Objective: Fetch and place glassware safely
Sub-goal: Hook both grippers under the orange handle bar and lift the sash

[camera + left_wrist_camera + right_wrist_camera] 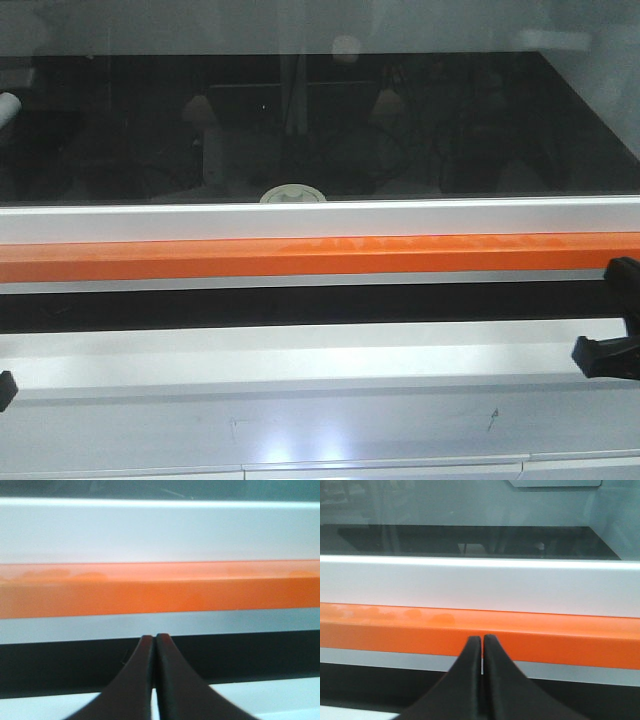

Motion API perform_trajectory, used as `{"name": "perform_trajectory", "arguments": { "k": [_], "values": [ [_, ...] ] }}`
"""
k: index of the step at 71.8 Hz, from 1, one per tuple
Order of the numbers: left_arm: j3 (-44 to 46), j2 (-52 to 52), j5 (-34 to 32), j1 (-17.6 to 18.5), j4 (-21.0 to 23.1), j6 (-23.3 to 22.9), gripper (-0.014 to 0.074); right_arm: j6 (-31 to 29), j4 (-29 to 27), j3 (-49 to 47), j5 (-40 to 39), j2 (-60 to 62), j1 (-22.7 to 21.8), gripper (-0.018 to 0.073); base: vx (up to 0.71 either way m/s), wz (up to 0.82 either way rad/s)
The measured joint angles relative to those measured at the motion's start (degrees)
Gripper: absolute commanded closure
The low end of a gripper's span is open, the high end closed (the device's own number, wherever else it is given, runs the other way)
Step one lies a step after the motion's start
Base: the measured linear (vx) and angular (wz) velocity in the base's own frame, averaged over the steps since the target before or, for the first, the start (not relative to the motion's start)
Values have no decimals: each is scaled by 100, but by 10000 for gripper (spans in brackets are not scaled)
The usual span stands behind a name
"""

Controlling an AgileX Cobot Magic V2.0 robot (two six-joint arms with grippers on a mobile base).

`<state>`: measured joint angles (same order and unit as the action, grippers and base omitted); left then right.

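Observation:
The glassware shows only as the top of its round white lid (293,194), peeking over the white rail at the front of a black tabletop; its glass body is hidden behind the rail. My left gripper (154,638) is shut and empty, facing the orange bar; only a black corner of it (5,388) shows at the left edge of the front view. My right gripper (483,639) is shut and empty, also facing the orange bar; a part of it (608,356) shows at the right edge of the front view. Both are below and in front of the lid.
A white rail (400,218) and an orange bar (300,257) run across in front of the glossy black tabletop (450,110). Below is a dark gap, then a white ledge (300,360). A white object (8,106) lies at the far left.

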<state>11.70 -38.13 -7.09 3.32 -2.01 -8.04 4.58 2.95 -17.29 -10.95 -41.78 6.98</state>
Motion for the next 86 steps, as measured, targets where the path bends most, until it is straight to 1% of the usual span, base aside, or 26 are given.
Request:
{"name": "perform_trajectory", "arguments": {
  "k": [8,20,31,39,59,69,86],
  "values": [
    [0,-272,-165,0,-12,0,603,82,5,333,-632,-333,0,560,0,0],
    [0,-617,-486,1,-185,0,603,100,11,826,-1503,-790,0,560,0,0],
    [0,-887,-856,1,-249,2,603,100,11,946,-2133,-1200,0,560,0,0],
    [-30,-1073,-1176,1,-250,2,603,101,11,945,-2412,-1482,0,560,0,0],
    [-473,-1494,-2435,1,-261,2,603,101,11,945,-2968,-1914,0,560,0,0],
    [-486,-1658,-2722,1,-261,2,603,101,6,945,-3185,-2043,0,560,0,0],
    [-487,-1786,-2947,1,-261,2,603,101,-127,945,-3574,-2318,0,560,0,0]
  ]
}}
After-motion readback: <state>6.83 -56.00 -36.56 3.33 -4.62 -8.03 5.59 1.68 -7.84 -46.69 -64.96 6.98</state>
